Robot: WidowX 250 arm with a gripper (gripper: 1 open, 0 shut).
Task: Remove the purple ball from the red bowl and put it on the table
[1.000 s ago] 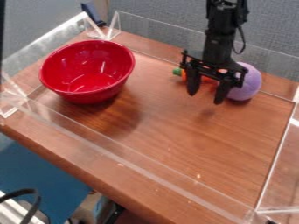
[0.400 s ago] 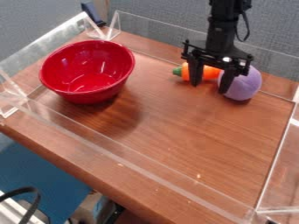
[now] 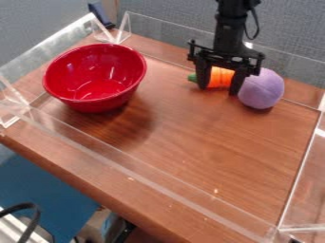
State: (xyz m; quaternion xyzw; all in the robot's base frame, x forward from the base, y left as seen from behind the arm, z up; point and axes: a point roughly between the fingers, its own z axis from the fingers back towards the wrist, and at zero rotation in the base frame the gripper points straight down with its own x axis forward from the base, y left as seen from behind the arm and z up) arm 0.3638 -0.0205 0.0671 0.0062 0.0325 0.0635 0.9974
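The purple ball (image 3: 261, 89) lies on the worktop (image 3: 191, 142), just beside the gripper (image 3: 219, 87) on the image's right side, outside the red bowl (image 3: 95, 78); the gripper's fingers are spread apart.

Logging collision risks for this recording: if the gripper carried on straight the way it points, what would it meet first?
Pointing down, the gripper would probably meet the orange carrot toy first, though depth is unclear; otherwise the table.
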